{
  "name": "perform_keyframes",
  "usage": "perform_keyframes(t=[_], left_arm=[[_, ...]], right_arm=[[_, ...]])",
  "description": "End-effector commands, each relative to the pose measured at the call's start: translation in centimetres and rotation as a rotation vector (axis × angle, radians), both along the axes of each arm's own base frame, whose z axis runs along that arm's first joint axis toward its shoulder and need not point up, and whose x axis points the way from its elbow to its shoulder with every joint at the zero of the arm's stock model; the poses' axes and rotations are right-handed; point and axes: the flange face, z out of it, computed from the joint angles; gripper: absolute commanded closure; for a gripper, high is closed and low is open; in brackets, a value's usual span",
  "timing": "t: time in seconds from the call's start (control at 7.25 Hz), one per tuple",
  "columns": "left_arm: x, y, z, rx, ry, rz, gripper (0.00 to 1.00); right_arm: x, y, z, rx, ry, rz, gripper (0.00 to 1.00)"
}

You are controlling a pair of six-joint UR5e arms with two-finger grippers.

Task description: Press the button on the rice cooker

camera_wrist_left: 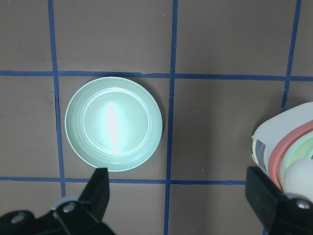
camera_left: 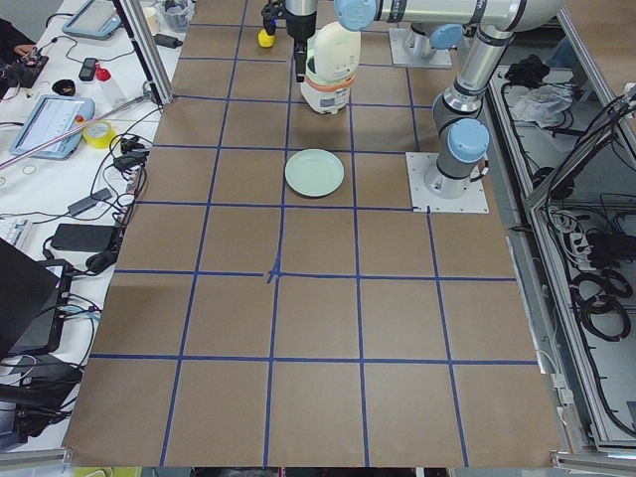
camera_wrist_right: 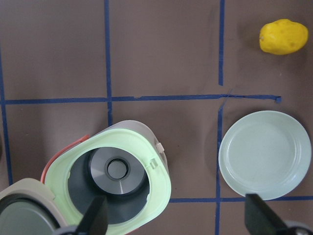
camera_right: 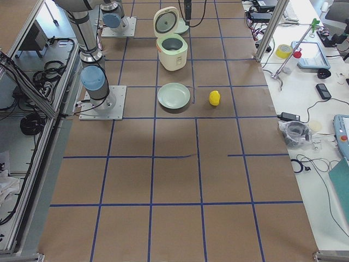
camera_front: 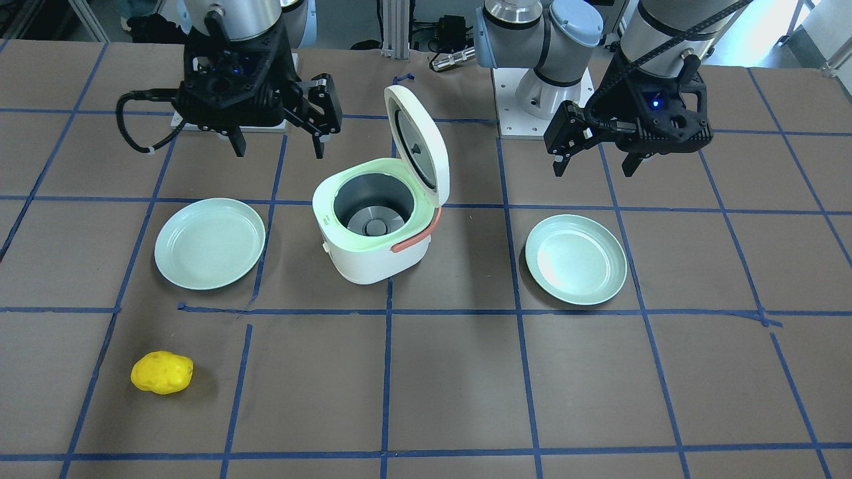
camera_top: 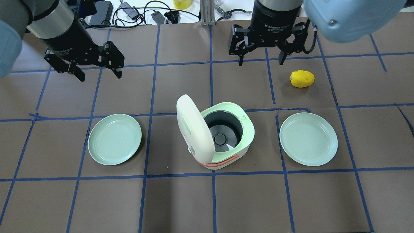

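Note:
The white rice cooker (camera_top: 226, 136) with a pale green rim and orange handle stands mid-table, its lid (camera_top: 192, 129) raised upright and the grey pot empty. A small white latch tab (camera_wrist_right: 157, 147) sits on its rim. My left gripper (camera_top: 101, 76) is open and empty, hovering beyond the left plate, apart from the cooker. My right gripper (camera_top: 260, 62) is open and empty, high to the right of the cooker. In the front-facing view the cooker (camera_front: 373, 233) lies between the right gripper (camera_front: 279, 150) and the left gripper (camera_front: 594, 170).
Two pale green plates flank the cooker, one on the robot's left (camera_top: 114, 139) and one on its right (camera_top: 309, 139). A yellow potato-like object (camera_top: 302, 78) lies beyond the right plate. Cables and gear lie past the table's far edge.

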Motion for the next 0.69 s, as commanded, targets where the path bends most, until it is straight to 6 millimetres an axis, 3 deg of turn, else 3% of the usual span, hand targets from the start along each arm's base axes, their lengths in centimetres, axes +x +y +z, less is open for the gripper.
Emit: perform_keyframes(t=[0.0, 0.28, 0.55], left_arm=[[0.0, 0.0, 0.0, 0.000, 0.000, 0.000, 0.00], [0.0, 0.0, 0.0, 0.000, 0.000, -0.001, 0.00], [0.0, 0.0, 0.0, 0.000, 0.000, 0.000, 0.00]], right_arm=[[-6.0, -1.7, -0.4, 0.058, 0.039, -0.007, 0.00], [-10.6, -2.7, -0.4, 0.068, 0.061, -0.020, 0.00], [-11.0, -2.5, 0.1, 0.057, 0.056, -0.027, 0.00]])
